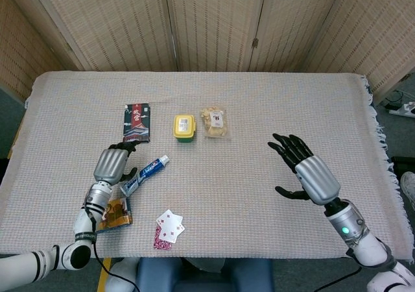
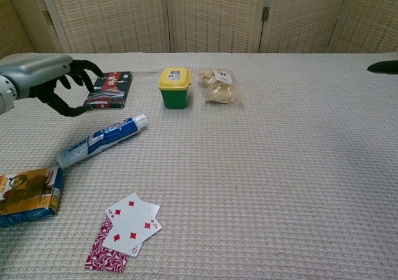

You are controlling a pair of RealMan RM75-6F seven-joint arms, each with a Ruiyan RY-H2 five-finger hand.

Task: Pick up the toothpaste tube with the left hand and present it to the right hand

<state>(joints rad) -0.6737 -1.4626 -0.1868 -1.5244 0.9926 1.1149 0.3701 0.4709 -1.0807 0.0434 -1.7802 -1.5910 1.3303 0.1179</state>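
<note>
At the far left the left hand hangs just above the cloth with its fingers loosely spread and nothing between them, so it holds nothing; in the chest view it sits up and back from the tube, near the dark packet. Just beside it, towards the middle, the tube lies flat on the cloth, cap pointing up and right towards the tub, crimped end nearest the blue box at the table's near edge (the chest view shows the tube clear of the fingers, not touching them). Lying free like this, it looks set down rather than offered, so by my reading the pick-up has to be made from here. A few cards lie fanned close to the front edge, out of the way. Further back stand the yellow-lidded tub and, just beside it, a bag of snacks, both between the hands from left to right. Well to the right, the right hand is raised off the table with fingers splayed and the thumb held apart, empty, a posture that suits waiting to receive the tube, though it is far from it.
</note>
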